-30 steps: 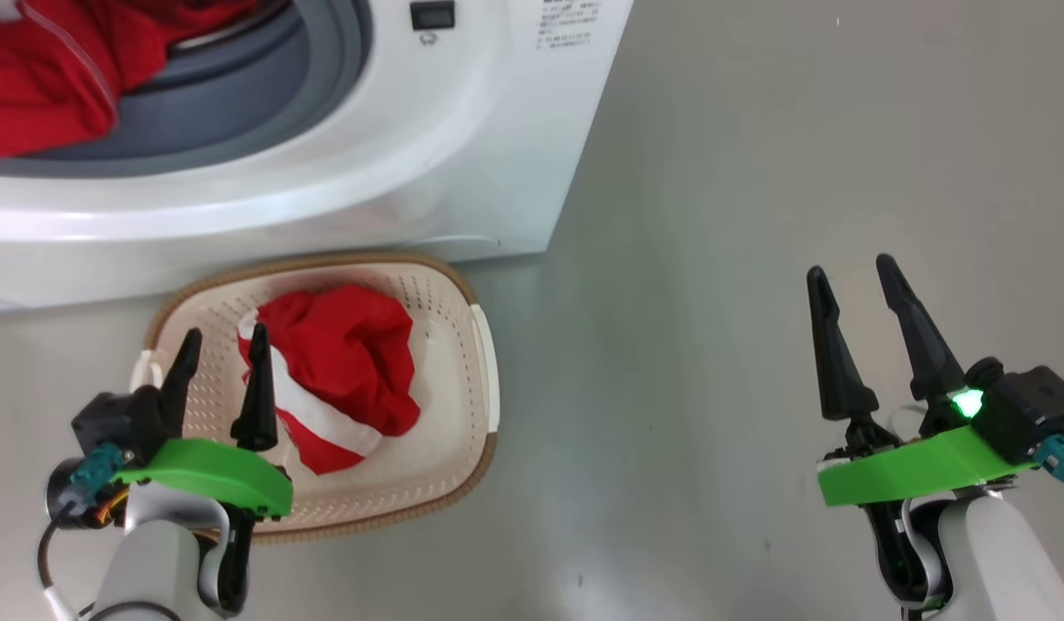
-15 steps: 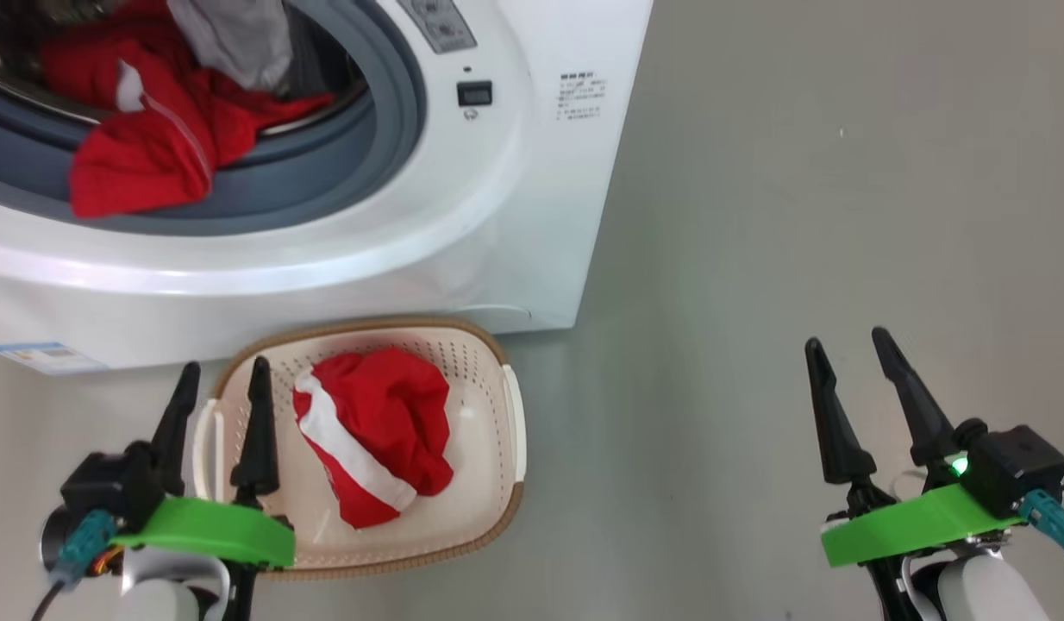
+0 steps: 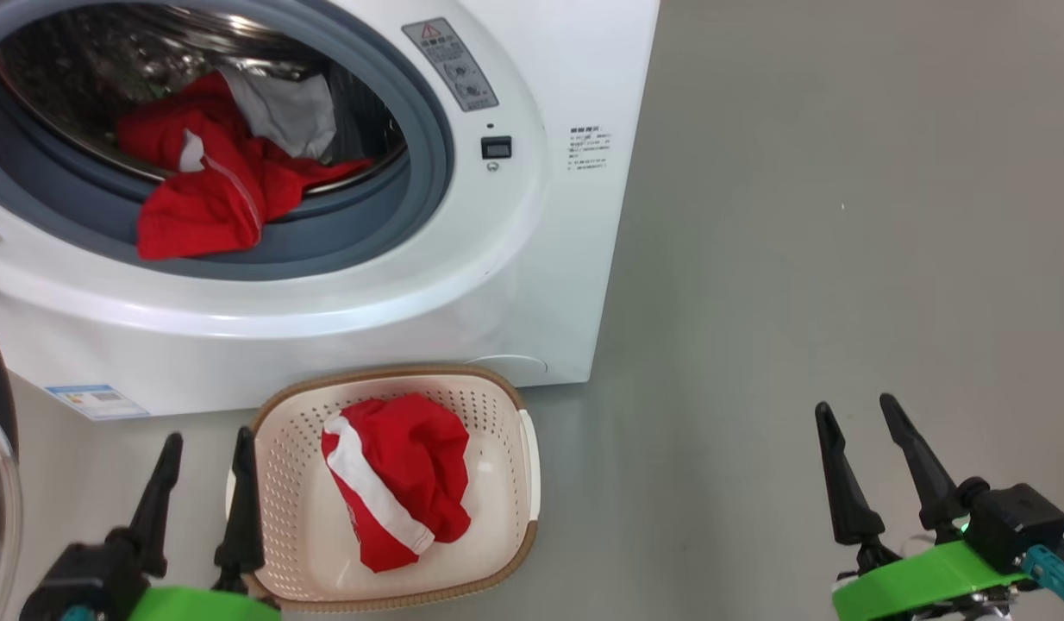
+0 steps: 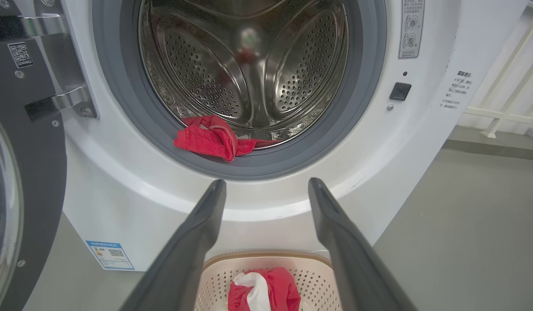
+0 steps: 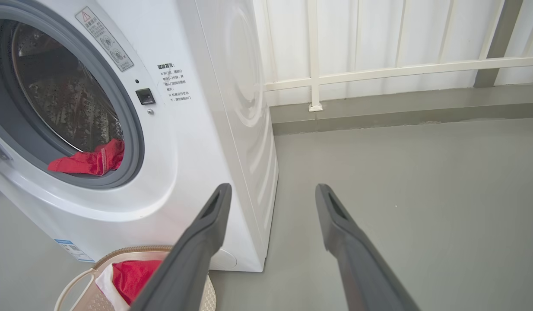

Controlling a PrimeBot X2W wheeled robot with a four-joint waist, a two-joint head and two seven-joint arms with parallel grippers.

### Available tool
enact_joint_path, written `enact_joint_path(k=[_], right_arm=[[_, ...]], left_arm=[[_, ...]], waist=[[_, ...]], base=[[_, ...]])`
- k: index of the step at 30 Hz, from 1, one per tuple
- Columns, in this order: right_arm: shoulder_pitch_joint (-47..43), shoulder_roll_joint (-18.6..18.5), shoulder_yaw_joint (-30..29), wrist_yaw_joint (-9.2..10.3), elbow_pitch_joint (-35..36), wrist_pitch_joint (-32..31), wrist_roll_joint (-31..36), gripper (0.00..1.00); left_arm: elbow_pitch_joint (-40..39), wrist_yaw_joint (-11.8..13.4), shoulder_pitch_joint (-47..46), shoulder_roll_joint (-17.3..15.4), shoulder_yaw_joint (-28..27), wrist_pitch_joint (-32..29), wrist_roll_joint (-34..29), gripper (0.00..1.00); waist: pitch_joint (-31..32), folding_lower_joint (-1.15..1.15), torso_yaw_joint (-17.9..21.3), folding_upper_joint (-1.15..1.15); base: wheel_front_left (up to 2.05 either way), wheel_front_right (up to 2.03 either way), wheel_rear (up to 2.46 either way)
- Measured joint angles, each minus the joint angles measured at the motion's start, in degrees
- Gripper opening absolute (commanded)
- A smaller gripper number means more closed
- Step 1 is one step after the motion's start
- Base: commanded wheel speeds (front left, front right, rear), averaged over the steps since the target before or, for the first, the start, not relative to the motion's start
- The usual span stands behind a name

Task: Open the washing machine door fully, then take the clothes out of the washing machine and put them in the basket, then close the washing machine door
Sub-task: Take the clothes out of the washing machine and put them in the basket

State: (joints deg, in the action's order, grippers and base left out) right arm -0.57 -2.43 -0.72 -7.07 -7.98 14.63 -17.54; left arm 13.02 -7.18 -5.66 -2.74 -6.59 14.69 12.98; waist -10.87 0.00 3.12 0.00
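left gripper (image 3: 209,435): fingers spread, holding nothing; low at the basket's left end, pointing toward the machine.
right gripper (image 3: 854,404): fingers spread, holding nothing; over bare floor (image 3: 799,259), well apart from the basket and off past the machine's right side.
basket (image 3: 394,373): on the floor, just in front of the machine's base; one red garment (image 3: 403,466) with a white stripe lies in it.
washing machine (image 3: 532,259): opening uncovered, directly behind and above the basket.
red bundle (image 3: 204,198): draped out of the drum (image 4: 249,65) over the lower lip of the grey gasket (image 3: 428,172), long axis running across the opening. In the left wrist view it sits just above the gap between the fingers, slightly left of centre.
white-grey piece (image 3: 282,108): behind the red bundle, deeper in the drum, touching it.
door (image 4: 29,172): swung out to the left, clear of the opening as far as I can judge.
key relation: load lies up and ahead of the left gripper, nearly on its finger axis; the left arm is plainly nearer.
next move, my read: left arm rises and goes forward, taking the bundle across its short side at the lip.
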Motion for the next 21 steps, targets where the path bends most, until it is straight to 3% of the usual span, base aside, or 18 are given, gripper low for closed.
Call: enact_joint_path(k=[7, 21], right_arm=[[-1.82, 0.04, -0.23, 0.0, 0.02, 0.0, 0.0, 1.0], [-1.8, 0.04, -0.35, 0.0, 0.21, 0.0, 0.02, 1.0]], left_arm=[[-3.78, 0.0, 4.67, 0.1, -0.33, 0.0, -1.43, 1.0], [-4.81, -0.01, 4.65, 0.22, 0.03, 0.0, -1.33, 1.0]], waist=[[1.27, 0.0, -0.26, 0.0], [0.65, 0.0, -0.65, 0.0]], base=[[0.0, 0.0, 0.0], [0.0, 0.0, 0.0]])
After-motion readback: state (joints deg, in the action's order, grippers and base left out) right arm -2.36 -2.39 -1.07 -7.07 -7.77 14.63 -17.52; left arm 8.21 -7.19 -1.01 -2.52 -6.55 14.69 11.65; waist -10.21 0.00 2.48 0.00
